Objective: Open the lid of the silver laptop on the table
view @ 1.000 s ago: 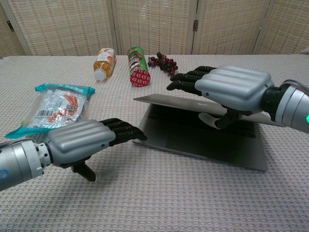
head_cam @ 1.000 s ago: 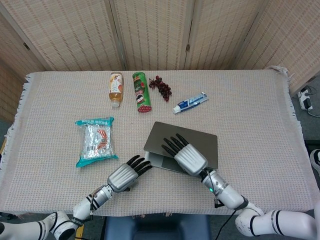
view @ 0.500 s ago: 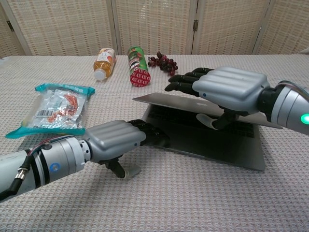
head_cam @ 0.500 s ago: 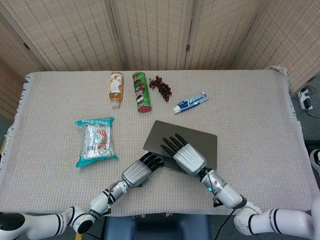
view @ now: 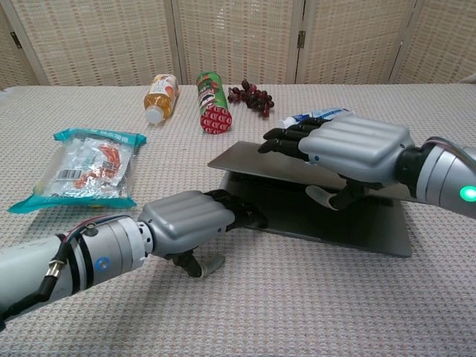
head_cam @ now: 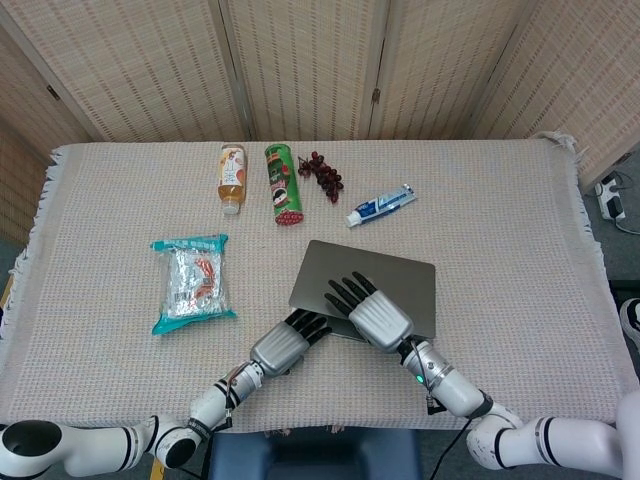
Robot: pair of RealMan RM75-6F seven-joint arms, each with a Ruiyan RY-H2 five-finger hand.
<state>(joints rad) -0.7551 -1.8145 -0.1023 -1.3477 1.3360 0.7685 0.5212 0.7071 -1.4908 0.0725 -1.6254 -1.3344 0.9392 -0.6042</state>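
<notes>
Head view: set high above near table edge, aimed steeply down and forward; whole table (head_cam: pixel 520 230) taken in, folding screens seen along top.

Chest view: set at chest height, well above tabletop at near edge, aimed forward and clearly down; close range, hands filling foreground, far table edge and screens seen behind.

Shared by both views: laptop (head_cam: pixel 385 280) (view: pixel 349 227), left hand (head_cam: pixel 283 347) (view: pixel 186 219), right hand (head_cam: pixel 375 315) (view: pixel 353 145), snack bag (head_cam: pixel 193 282) (view: pixel 82 169), bottle (head_cam: pixel 232 177) (view: pixel 159 96), chip can (head_cam: pixel 282 184) (view: pixel 213 100), grapes (head_cam: pixel 323 173) (view: pixel 251 95), toothpaste (head_cam: pixel 381 205) (view: pixel 306 116).
</notes>
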